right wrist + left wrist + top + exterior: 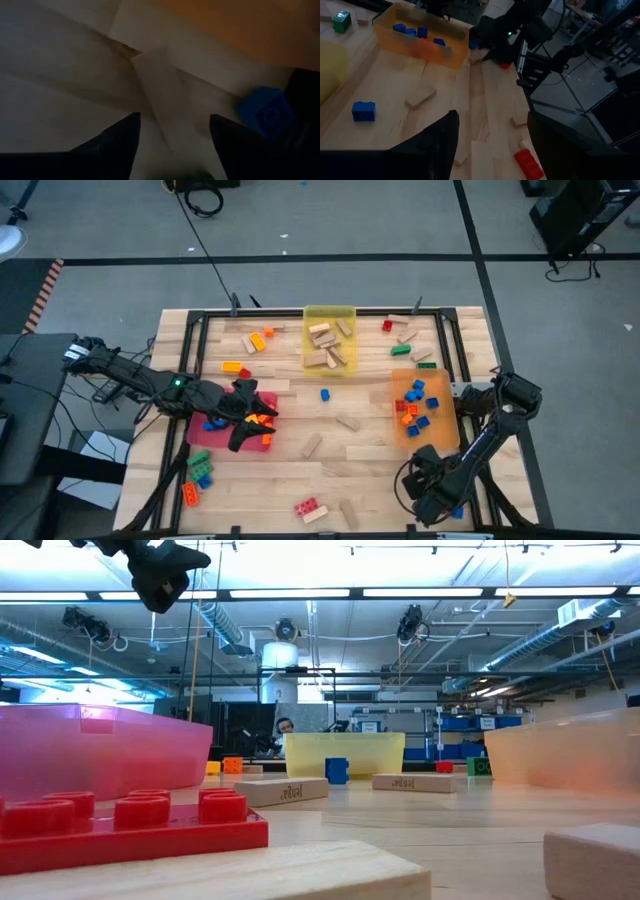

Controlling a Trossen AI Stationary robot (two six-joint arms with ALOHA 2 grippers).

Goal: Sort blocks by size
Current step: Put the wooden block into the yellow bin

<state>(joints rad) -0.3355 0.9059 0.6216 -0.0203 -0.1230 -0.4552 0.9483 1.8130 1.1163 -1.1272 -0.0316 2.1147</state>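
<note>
My left gripper [242,428] hangs open over the red tray [205,432], which holds blue, orange and red blocks. Nothing sits between its fingers [437,142]. At the table's near right corner my right gripper [432,496] is low over the wood, open. A tan wooden block [160,95] lies on the table between its fingers [117,137], and a blue brick [265,112] rests just beside it. The yellow tray [330,313] holds several wooden blocks. The orange tray [440,435] holds blue and red bricks.
Loose blocks lie scattered: a blue brick [325,394] mid-table, wooden blocks [347,421], a red brick [310,508] at the front edge, green and blue bricks [200,468] at front left, orange and yellow bricks [256,340] at the back left. A dark frame [205,315] borders the table.
</note>
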